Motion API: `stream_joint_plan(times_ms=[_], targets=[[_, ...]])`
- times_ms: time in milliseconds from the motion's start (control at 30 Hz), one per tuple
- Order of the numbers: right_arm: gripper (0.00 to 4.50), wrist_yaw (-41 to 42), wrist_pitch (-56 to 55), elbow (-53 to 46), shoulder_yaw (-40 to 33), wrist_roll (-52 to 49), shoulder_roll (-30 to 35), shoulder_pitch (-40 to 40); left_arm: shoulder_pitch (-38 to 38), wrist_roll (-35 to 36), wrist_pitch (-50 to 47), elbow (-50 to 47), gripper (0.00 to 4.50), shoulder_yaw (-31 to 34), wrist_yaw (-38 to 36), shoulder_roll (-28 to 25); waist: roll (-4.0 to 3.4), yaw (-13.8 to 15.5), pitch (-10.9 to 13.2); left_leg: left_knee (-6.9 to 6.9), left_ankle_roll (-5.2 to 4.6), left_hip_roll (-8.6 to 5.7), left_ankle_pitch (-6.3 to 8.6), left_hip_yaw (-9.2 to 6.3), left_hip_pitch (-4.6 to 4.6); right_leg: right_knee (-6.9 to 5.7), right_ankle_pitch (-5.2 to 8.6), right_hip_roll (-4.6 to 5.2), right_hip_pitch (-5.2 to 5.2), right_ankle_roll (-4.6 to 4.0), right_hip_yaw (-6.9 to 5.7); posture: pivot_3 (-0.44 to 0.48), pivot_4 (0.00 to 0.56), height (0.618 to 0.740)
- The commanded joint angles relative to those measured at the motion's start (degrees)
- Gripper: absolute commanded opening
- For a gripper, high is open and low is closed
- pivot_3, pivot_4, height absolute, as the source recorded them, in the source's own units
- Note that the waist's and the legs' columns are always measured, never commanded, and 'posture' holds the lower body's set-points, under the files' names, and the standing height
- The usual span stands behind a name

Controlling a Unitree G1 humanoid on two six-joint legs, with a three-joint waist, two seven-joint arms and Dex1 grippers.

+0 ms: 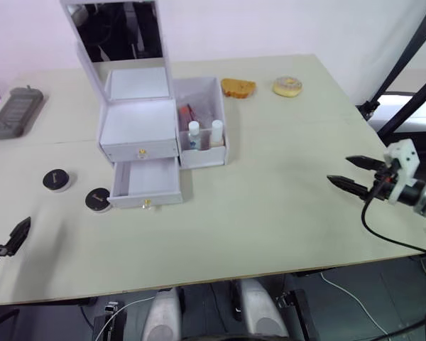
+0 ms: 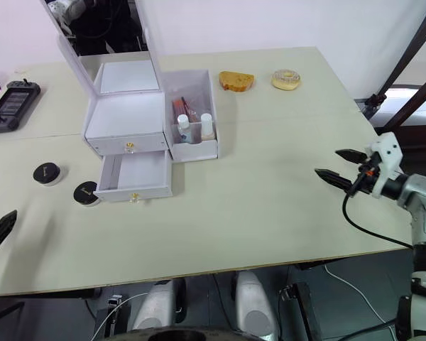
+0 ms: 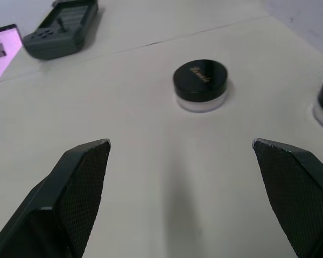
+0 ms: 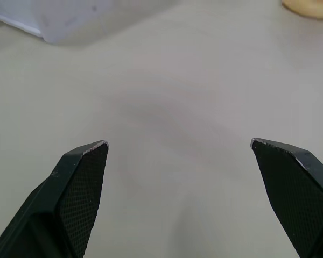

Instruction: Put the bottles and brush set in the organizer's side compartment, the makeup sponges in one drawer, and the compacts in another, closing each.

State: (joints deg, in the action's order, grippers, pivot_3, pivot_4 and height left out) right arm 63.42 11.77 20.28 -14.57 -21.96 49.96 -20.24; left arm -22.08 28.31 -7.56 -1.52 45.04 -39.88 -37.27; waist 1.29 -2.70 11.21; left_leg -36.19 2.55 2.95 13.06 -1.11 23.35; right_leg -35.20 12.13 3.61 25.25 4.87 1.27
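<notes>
Bottles stowed in white plastic organizer (image 1: 156,135); lower drawer open, empty; two black round compacts (image 1: 57,180) on tabletop; no sponges in sight; both grippers (image 1: 358,174) spread, empty.

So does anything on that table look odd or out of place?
Only the two food-like items, a bread-like piece and a doughnut, lying to the right of the makeup organizer. Its lower drawer stands open; nothing looks spilled or broken.

Bright, even overhead light casts soft shadows on the table (image 1: 284,185), while near fingers (image 3: 78,177) look slightly blurred.
</notes>
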Motion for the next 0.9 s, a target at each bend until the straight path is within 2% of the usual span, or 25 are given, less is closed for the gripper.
stream_joint_plan(times_ms=[33, 67, 100, 200, 367, 600, 767, 900], targets=[[4.5, -0.92, 2.5, -8.08, 1.82, -0.89, -0.98, -2.59, -0.31, 2.0, -2.94, -6.95, 4.47, -1.48, -0.69, -0.83, -0.09, -0.07, 0.03, 0.09, -0.01, -0.07, 0.0, -0.21, 0.03, 0.0, 0.0, 0.15, -0.18, 0.0, -0.22, 0.0, 0.15, 0.74], [4.5, -0.72, 4.66, -10.22, 2.73, -1.7, -1.23, -3.36, -0.41, 2.11, -4.02, -9.03, 4.47, -2.37, -0.62, -0.97, -0.15, -0.43, 0.04, 0.12, -0.02, -0.27, -0.02, -0.66, 0.04, -0.02, 0.01, 0.38, -0.55, -0.01, -0.66, 0.0, 0.15, 0.74], [4.5, -0.6, 6.36, -11.9, 3.5, -2.15, -1.44, -4.05, -0.44, 2.2, -4.96, -10.34, 4.47, -2.96, -0.65, -1.09, -0.31, -0.86, 0.04, 0.15, -0.03, -0.64, -0.03, -1.48, 0.05, -0.07, 0.29, 0.91, -1.1, 0.05, -1.63, 0.0, 0.15, 0.74], [4.5, -0.47, 11.73, -16.55, 6.55, -3.03, -1.67, -7.46, 0.45, 2.47, -8.03, -13.9, 4.47, -3.99, 0.26, -1.66, -0.68, -0.93, 0.25, 0.08, -0.03, -2.4, -0.15, -4.22, 0.11, -0.63, 1.29, 2.08, -1.62, 0.54, -3.41, 0.0, 0.15, 0.74], [4.5, 2.89, 18.29, -25.75, 12.45, -4.96, -1.37, -13.63, 2.1, 3.35, -16.44, -21.58, 4.47, -6.43, 3.59, -3.51, -0.76, 1.61, 0.3, 0.17, 0.06, -1.95, -0.2, -3.71, 0.13, -0.98, 1.39, 1.76, -1.24, 0.03, -3.15, 0.0, 0.15, 0.74], [4.5, 7.14, 25.45, -32.37, 18.1, -10.06, -3.85, -24.84, 3.46, 3.88, -30.36, -30.86, 4.47, -10.03, 11.06, -4.17, -0.71, 1.87, 0.32, 0.14, 0.08, -1.88, -0.18, -3.34, 0.15, -0.87, 1.39, 1.73, -1.16, 0.06, -2.86, 0.0, 0.15, 0.74], [4.5, 9.25, 25.9, -33.81, 20.29, -9.85, -3.64, -27.18, 5.18, 5.51, -37.59, -34.48, 4.47, -10.29, 16.05, -2.23, -0.7, 2.05, 0.32, 0.14, 0.08, -1.88, -0.18, -3.35, 0.15, -0.9, 1.39, 1.72, -1.15, 0.05, -2.86, 0.0, 0.15, 0.74], [4.5, 8.72, 25.9, -33.76, 20.13, -9.54, -3.94, -27.83, 6.39, 5.02, -39.74, -34.42, 4.47, -12.72, 17.54, -1.26, -0.7, 2.01, 0.32, 0.12, 0.08, -1.88, -0.18, -3.31, 0.15, -0.91, 1.38, 1.72, -1.15, 0.06, -2.84, 0.0, 0.15, 0.74]])
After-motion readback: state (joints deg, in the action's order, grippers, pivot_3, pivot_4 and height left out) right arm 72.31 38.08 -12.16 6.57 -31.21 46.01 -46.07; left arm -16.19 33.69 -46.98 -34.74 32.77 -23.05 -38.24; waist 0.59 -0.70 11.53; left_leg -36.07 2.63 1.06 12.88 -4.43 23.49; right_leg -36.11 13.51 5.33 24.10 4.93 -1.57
